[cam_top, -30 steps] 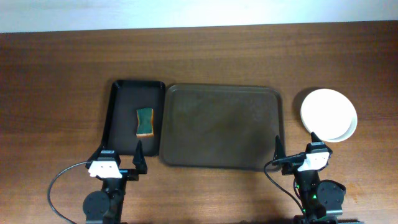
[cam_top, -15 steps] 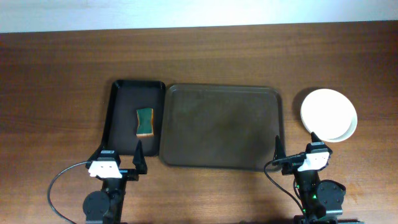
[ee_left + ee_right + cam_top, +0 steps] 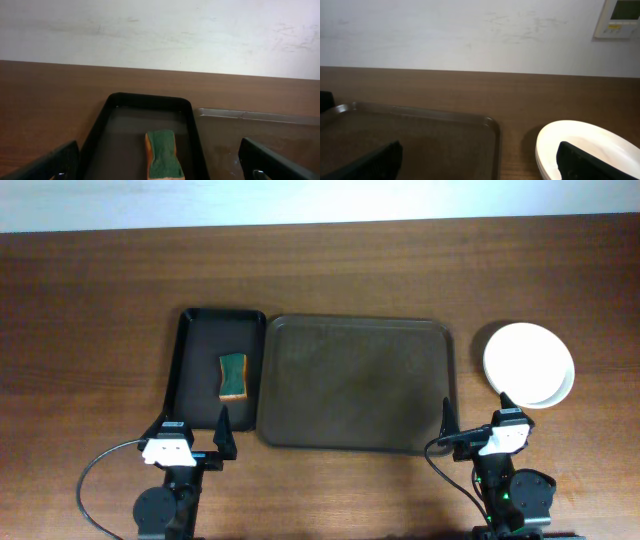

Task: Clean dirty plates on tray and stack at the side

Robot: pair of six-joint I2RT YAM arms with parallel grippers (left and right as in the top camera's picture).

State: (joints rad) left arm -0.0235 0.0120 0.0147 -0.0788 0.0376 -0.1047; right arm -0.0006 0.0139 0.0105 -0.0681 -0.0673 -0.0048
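Both pairs of jaws spread, empty. Stacked white plates (image 3: 529, 365) sit just ahead-right of right jaws; brown tray (image 3: 355, 380) bare, ahead-left. Right arm (image 3: 512, 485) nearer.

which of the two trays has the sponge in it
The smaller, narrower black tray: the green sponge lies in its middle. The large brown tray beside it has nothing on it.

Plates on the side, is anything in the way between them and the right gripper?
No, nothing visible is. The right gripper sits open right next to the plates, which lie stacked beside the tray.
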